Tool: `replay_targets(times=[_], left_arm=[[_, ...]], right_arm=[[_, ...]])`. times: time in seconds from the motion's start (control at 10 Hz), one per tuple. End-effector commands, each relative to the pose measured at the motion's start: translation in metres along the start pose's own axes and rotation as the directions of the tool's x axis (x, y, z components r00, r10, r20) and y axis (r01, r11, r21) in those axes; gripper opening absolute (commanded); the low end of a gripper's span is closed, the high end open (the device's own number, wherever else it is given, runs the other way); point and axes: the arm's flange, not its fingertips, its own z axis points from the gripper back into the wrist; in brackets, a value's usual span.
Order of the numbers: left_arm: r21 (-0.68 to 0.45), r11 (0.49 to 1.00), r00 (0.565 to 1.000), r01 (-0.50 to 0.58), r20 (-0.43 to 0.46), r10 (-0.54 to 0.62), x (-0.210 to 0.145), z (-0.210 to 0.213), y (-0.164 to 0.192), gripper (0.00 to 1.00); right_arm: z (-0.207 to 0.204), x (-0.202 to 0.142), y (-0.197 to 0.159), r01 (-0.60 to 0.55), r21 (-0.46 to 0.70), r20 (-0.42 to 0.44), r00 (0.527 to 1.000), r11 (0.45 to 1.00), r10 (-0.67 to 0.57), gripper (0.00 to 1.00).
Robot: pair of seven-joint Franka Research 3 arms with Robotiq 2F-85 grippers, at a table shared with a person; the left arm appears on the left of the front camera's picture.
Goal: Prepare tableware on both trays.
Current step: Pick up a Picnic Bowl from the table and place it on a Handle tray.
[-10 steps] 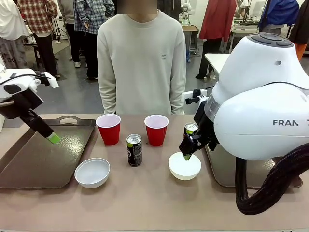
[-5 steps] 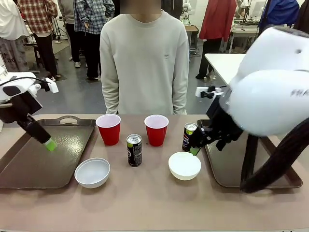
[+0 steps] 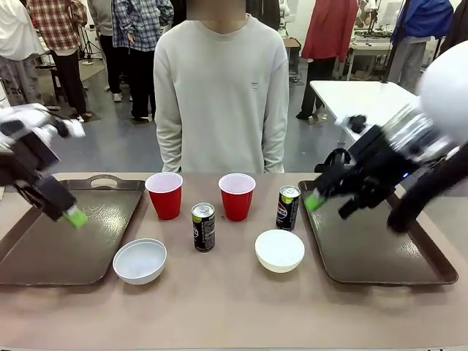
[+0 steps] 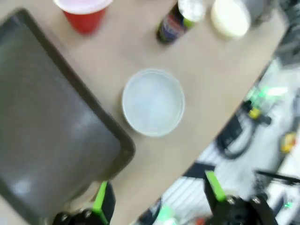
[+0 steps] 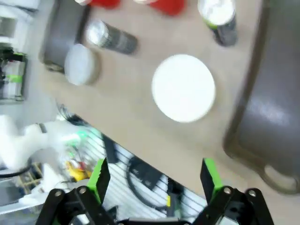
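We see our left arm (image 3: pixel 29 118) and right arm (image 3: pixel 450 84) as white, rounded shells. The left gripper (image 3: pixel 75 217) and right gripper (image 3: pixel 314 201) are black with bright green pads (image 5: pixel 99 174), and a thick black cable (image 3: pixel 428 190) runs along the right arm. The person (image 3: pixel 219 95) wears a pale long-sleeved sweatshirt.

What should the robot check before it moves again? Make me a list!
1. Left gripper open: ok.
2. Right gripper open: ok.
3. Both grippers empty: ok.
4. Left tray and right tray have room: ok, both bare.
5. Left red cup, right red cup, black-green can and Pepsi can upright: ok.
6. Left bowl and right bowl on trays: not ok, both stand on the table between the trays.
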Motion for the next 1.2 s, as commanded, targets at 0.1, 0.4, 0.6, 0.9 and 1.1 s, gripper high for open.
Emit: replay_targets(times=[0.1, 0.4, 0.6, 0.9, 1.1], left_arm=[[-0.459, 0.882, 0.93, -0.109, 0.265, 0.253, -0.018, 0.041, 0.095, 1.0], [-0.608, 0.783, 0.883, -0.131, 0.287, 0.37, -0.061, 0.057, 0.149, 1.0], [-0.594, 0.8, 0.927, -0.083, 0.248, 0.28, -0.095, 0.068, 0.169, 1.0], [-0.562, 0.814, 0.898, -0.145, 0.269, 0.347, -0.151, 0.073, 0.196, 1.0], [-0.522, 0.834, 0.886, -0.178, 0.284, 0.366, -0.161, 0.068, 0.203, 1.0]], right_arm=[[0.004, -0.112, -0.095, 0.009, 0.44, 0.203, 0.973, 0.898, -0.11, 1.0], [0.004, -0.171, -0.12, 0.007, 0.469, 0.156, 0.984, 0.883, -0.091, 1.0], [-0.001, -0.201, -0.119, -0.009, 0.406, 0.017, 1.0, 0.914, 0.002, 1.0], [0.02, -0.242, -0.119, 0.002, 0.367, 0.108, 0.993, 0.93, -0.045, 1.0], [0.026, -0.24, -0.118, 0.003, 0.349, 0.183, 0.981, 0.937, -0.071, 1.0]])
